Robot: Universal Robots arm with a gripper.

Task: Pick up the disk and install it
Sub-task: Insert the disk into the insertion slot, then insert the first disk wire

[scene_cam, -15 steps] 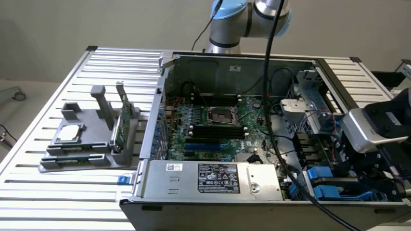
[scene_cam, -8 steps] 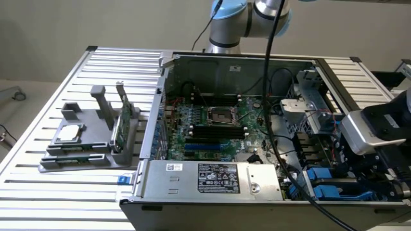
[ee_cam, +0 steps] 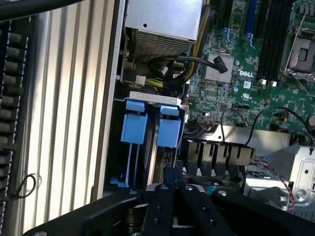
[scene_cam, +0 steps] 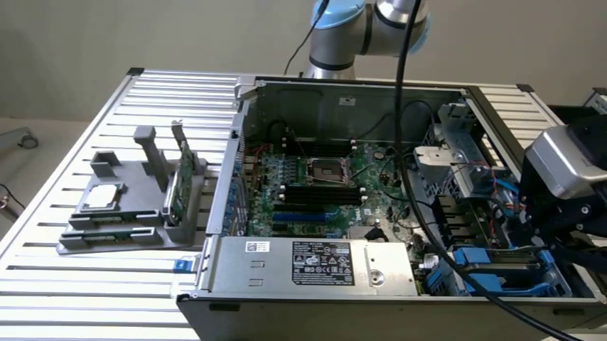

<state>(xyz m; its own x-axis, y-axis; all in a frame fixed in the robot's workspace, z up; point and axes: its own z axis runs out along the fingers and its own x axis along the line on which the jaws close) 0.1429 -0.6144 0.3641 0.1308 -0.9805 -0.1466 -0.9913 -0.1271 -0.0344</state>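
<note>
The disk (ee_cam: 169,132) stands in the drive bay (ee_cam: 147,95), one of two blue frames (ee_cam: 134,127) there; the end effector (ee_cam: 174,173) is closed, empty.

I count one slatted table (scene_cam: 57,284), and on it one open computer case (scene_cam: 342,89). In the case there is one motherboard (scene_cam: 313,192) with one processor socket (scene_cam: 328,170), and one power supply box (scene_cam: 313,263). In the wrist view two blue disk frames (ee_cam: 134,125) (ee_cam: 169,130) stand side by side. At the exterior view's left there is one grey holder (scene_cam: 124,238), with one square silver chip (scene_cam: 101,197) and one green circuit card (scene_cam: 180,188). One robot arm (scene_cam: 356,28) is at the upper middle of the frame.
</note>
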